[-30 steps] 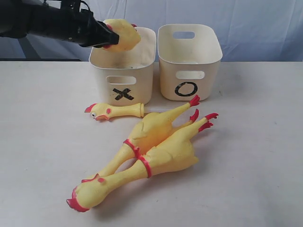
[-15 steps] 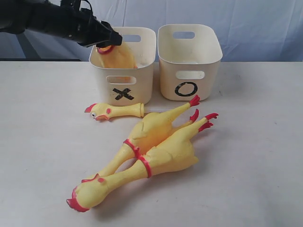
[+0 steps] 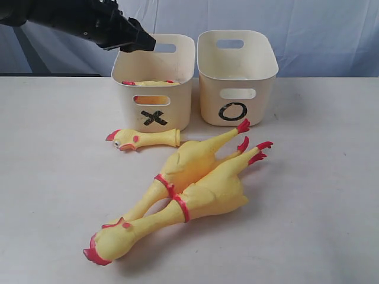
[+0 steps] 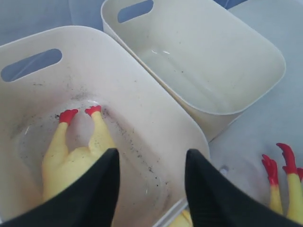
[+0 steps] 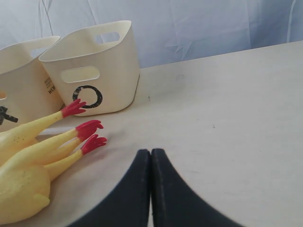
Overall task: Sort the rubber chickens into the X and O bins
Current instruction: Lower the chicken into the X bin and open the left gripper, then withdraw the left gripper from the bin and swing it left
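The headless chicken body (image 4: 71, 156) lies at the bottom of the X bin (image 3: 155, 112), its yellow back (image 3: 148, 83) just showing over the rim. My left gripper (image 3: 141, 42) hovers open above that bin's left rim, empty; its black fingers (image 4: 97, 189) frame the bin's inside. The O bin (image 3: 237, 89) stands to the right, with nothing showing inside (image 4: 189, 71). The loose head-and-neck piece (image 3: 142, 139) lies in front of the X bin. Two whole chickens (image 3: 195, 177) lie side by side, feet toward the O bin. My right gripper (image 5: 151, 153) is shut, empty, well above the table.
A pale table (image 3: 320, 195) carries everything, with bare surface on the right and the left. A blue-grey cloth backdrop (image 3: 320, 29) hangs behind the bins. The whole chickens' red feet (image 5: 87, 135) lie near my right gripper.
My left gripper let go of the headless body, which dropped from above the rim to the bottom of the X bin. The gripper rose slightly. The right arm stayed still.
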Controlling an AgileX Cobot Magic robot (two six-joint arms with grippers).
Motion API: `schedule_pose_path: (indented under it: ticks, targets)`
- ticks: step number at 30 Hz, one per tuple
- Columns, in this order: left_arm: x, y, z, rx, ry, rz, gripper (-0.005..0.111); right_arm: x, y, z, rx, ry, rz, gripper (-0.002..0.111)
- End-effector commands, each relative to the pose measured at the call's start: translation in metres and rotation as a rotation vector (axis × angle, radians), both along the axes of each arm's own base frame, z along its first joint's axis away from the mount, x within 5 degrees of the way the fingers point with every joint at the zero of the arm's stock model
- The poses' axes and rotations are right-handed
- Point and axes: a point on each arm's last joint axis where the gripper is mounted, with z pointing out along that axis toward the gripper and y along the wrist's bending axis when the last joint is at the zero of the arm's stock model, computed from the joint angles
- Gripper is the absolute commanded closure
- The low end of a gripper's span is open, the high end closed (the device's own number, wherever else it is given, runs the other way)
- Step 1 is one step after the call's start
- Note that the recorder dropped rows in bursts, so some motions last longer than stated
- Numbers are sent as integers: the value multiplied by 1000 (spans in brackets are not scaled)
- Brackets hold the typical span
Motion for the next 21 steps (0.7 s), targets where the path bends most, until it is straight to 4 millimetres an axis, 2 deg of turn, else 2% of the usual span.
schedule_pose_path:
  ticks: [1, 3, 5, 9, 12, 17, 21]
  targets:
    - [-11, 0, 17, 62, -30, -54, 78, 0, 0, 1, -2, -13, 2, 109]
    - [-17, 4, 24, 134, -55, -86, 95, 0, 0, 1, -2, -13, 2, 109]
    - [-24, 6, 31, 185, -68, -118, 106, 0, 0, 1, -2, -13, 2, 109]
    - [-40, 12, 47, 271, -79, -182, 106, 0, 0, 1, -2, -13, 2, 109]
    - [-55, 15, 51, 366, -39, -256, 106, 0, 0, 1, -2, -13, 2, 109]
    - [-83, 11, 38, 505, 109, -420, 106, 0, 0, 1, -2, -13, 2, 109]
    - [-98, -2, 24, 617, 167, -495, 106, 0, 0, 1, -2, -13, 2, 109]
